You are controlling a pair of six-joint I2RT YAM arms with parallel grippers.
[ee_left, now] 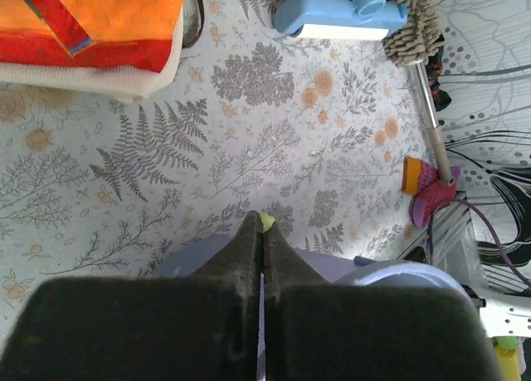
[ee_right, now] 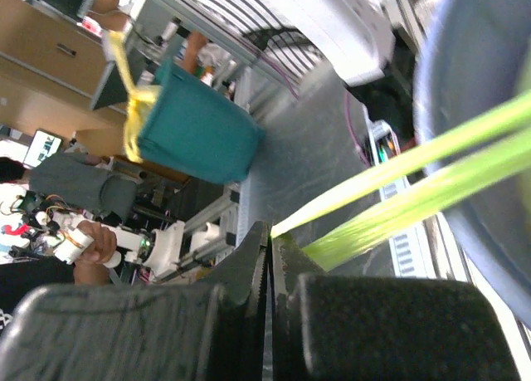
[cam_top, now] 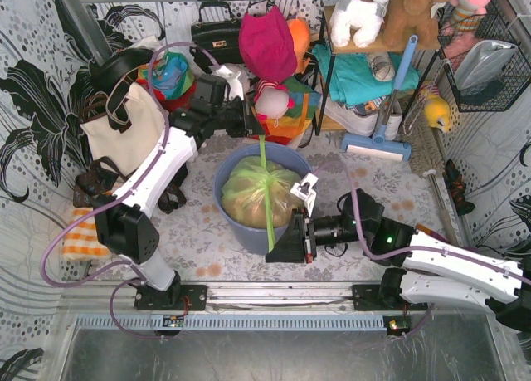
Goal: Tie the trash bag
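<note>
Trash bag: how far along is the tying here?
Done: the trash bag sits in the bin, its mouth gathered and two green tails drawn out over the top. In hand: left jaws and right jaws, both shut, hold those tails stretched opposite ways. Left: cinching a knot and releasing; no finished knot shows.

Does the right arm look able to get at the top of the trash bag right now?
Probably not yet. The way over the bin looks free, but the right end effector is shut on a stretched green strand of the trash bag and would have to let go first.
</note>
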